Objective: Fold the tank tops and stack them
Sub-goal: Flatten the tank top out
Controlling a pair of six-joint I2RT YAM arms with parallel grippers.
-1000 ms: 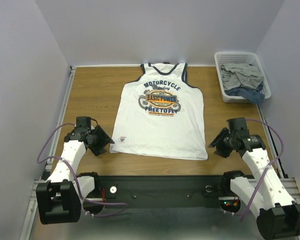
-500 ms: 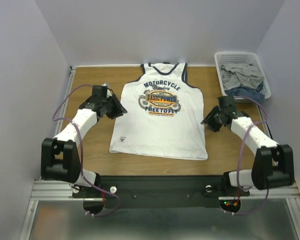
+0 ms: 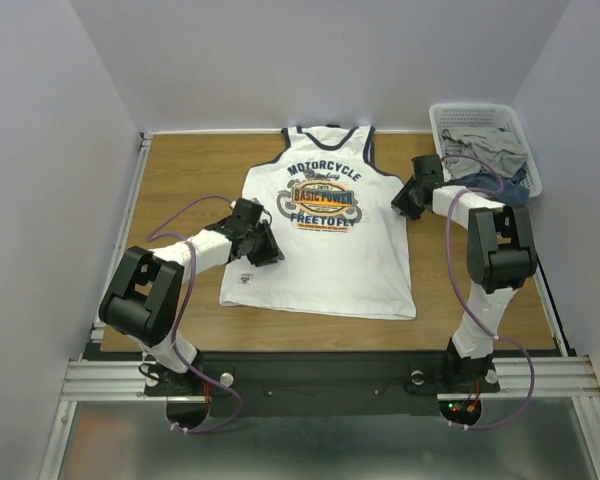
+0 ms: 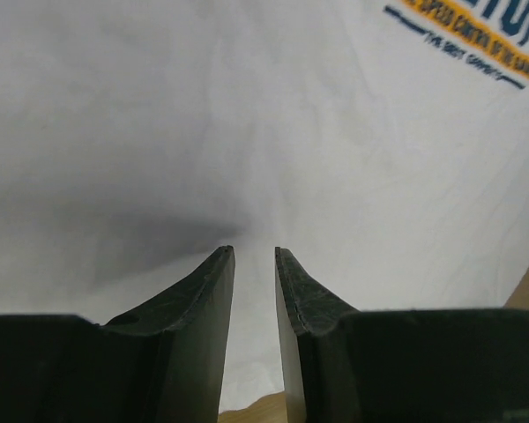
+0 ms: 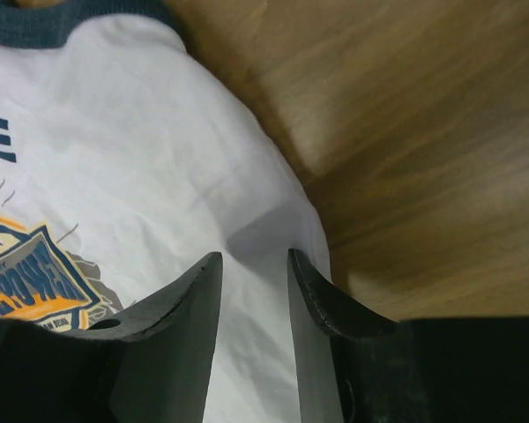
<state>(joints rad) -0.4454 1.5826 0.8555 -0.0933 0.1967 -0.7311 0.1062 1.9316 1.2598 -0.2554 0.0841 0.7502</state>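
The left claw (image 3: pixel 261 245) sits low on the white cloth at the left side of the tank top (image 3: pixel 325 255). Its jaws are parted by a narrow slit, and no fabric shows bunched between them. The right claw (image 3: pixel 410 196) straddles the shirt's right edge just below the armhole, also narrowly parted. A small crease lies at its tips, and I cannot tell if that is caught cloth.

The tank top lies flat on the desk (image 3: pixel 180 190), print up, its long axis running away from the arms: navy neck far, hem near. Only the right claw has its side edge directly beneath it; the left is over the cloth, inward of the left edge, and the claws are staggered. The right is well up toward the shoulder and the left is nearer the hem. Any lengthwise fold probably hinges on that offset. More garments sit in the basket (image 3: pixel 475 106).
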